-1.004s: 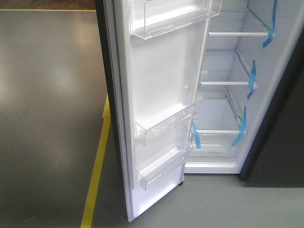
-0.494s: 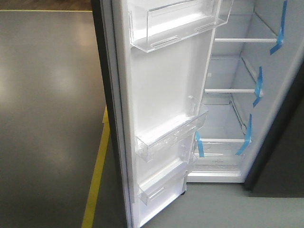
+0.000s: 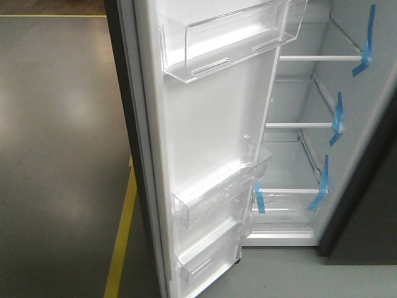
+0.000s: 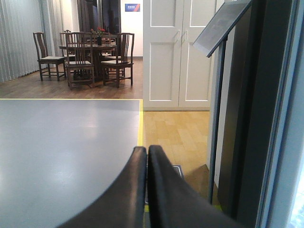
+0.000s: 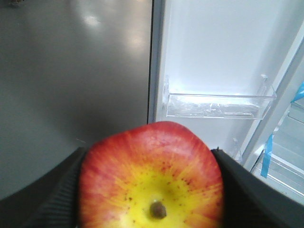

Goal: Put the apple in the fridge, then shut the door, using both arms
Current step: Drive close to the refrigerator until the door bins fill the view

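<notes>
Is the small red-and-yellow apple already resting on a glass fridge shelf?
No, the apple is clamped in the right gripper, facing a clear door bin.

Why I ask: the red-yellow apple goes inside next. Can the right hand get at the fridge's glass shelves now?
Likely yes: the tall white-lined fridge door stands open, leaving the blue-taped glass shelves unblocked. The right hand, gripping the round red-yellow apple, probably must swing right.

I stood in what looked like a mock-up home inside a test hall. A wooden dining table [image 4: 88, 46] with chairs [image 4: 47, 54], white panelled doors [image 4: 178, 52] and curtains [image 4: 19, 38] lay beyond a grey floor [image 4: 61, 142] edged by a yellow line [image 4: 140, 123] — and the open fridge [image 3: 288, 146] had blue tape [image 3: 338, 118] on its shelves.
</notes>
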{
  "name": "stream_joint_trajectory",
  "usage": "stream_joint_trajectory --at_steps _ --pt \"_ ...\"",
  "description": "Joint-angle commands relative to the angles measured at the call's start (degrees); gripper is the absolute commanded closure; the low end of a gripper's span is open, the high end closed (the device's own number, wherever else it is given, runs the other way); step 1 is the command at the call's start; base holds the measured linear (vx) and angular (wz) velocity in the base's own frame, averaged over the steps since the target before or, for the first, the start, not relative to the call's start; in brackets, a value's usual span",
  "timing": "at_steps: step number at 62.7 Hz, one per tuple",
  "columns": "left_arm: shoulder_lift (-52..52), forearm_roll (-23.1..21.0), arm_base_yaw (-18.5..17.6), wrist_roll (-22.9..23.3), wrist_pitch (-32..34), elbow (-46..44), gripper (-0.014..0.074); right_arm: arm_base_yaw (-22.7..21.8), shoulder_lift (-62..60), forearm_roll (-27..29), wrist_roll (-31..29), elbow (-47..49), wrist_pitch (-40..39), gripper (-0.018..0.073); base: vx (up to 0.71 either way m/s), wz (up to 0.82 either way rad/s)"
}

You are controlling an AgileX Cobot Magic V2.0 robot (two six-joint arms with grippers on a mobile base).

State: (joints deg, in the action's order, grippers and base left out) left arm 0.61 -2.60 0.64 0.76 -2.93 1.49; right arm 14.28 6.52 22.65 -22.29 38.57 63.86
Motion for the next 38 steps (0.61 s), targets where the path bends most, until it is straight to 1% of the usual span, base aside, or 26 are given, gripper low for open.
stream_joint_trajectory --at_steps 1,38 --pt "0.94 -0.16 0.06 0.19 4.25 1.22 0.0603 0.03 1.0 1.22 -0.34 1.57 -4.18 0.0204 0.08 -0.04" --pt "0.94 -0.16 0.06 0.19 4.25 1.22 0.0603 0.03 1.0 1.22 -0.34 1.57 -4.18 0.0204 0.06 -0.03"
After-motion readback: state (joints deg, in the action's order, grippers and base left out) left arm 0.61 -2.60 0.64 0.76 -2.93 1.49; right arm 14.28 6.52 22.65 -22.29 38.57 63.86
